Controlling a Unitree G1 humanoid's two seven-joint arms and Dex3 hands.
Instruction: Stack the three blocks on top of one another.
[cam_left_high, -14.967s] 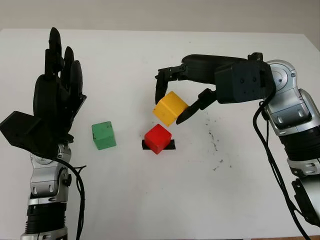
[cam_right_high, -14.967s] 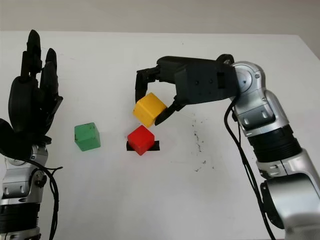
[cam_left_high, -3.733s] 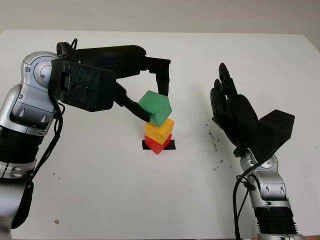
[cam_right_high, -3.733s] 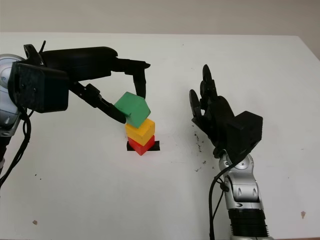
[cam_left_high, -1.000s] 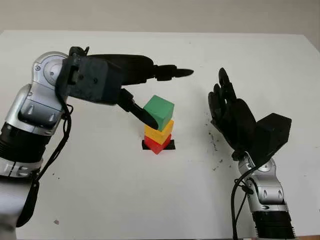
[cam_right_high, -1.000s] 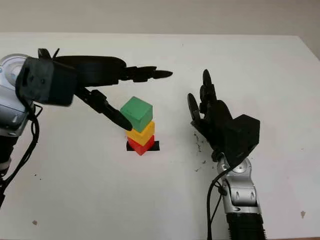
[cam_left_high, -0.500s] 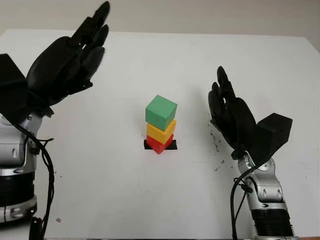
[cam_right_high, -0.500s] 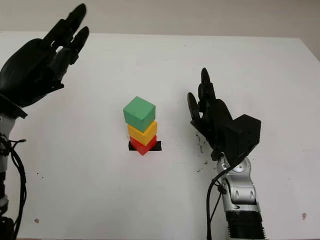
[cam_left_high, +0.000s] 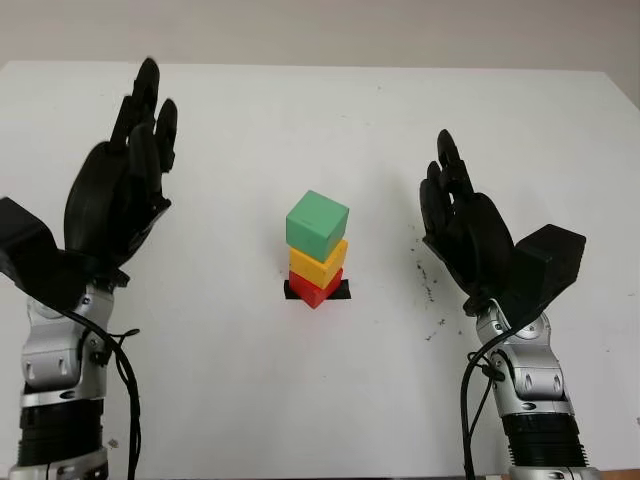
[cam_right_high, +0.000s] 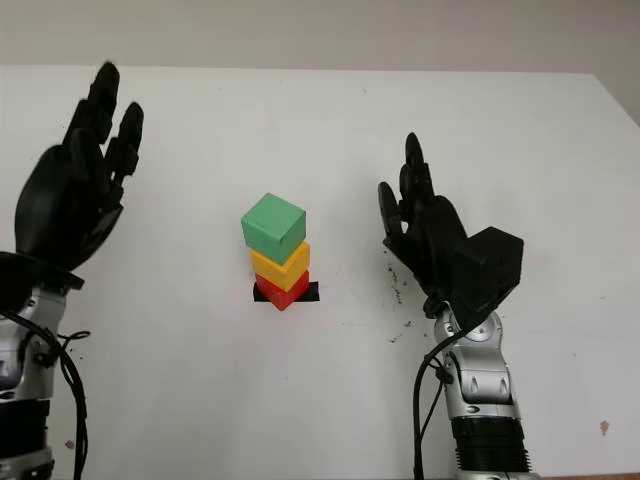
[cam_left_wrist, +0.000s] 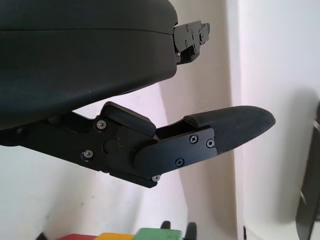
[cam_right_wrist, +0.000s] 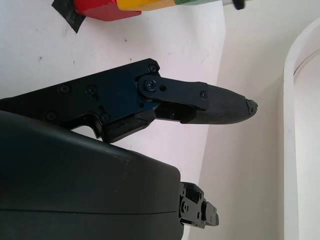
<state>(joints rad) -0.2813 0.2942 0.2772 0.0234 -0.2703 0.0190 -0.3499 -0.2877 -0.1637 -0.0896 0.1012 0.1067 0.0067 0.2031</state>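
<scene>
From the head we see the green block atop yellow block atop red block, mid-table; left hand and right hand flank it, open. The black tape is mostly hidden. In the wrist views the stack is cut off.

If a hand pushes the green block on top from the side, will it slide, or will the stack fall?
The green block sits turned and slightly off-centre on the yellow block, so it would probably slide or tip off first. The red block beneath gives a narrow base, so a harder push might topple everything.
</scene>
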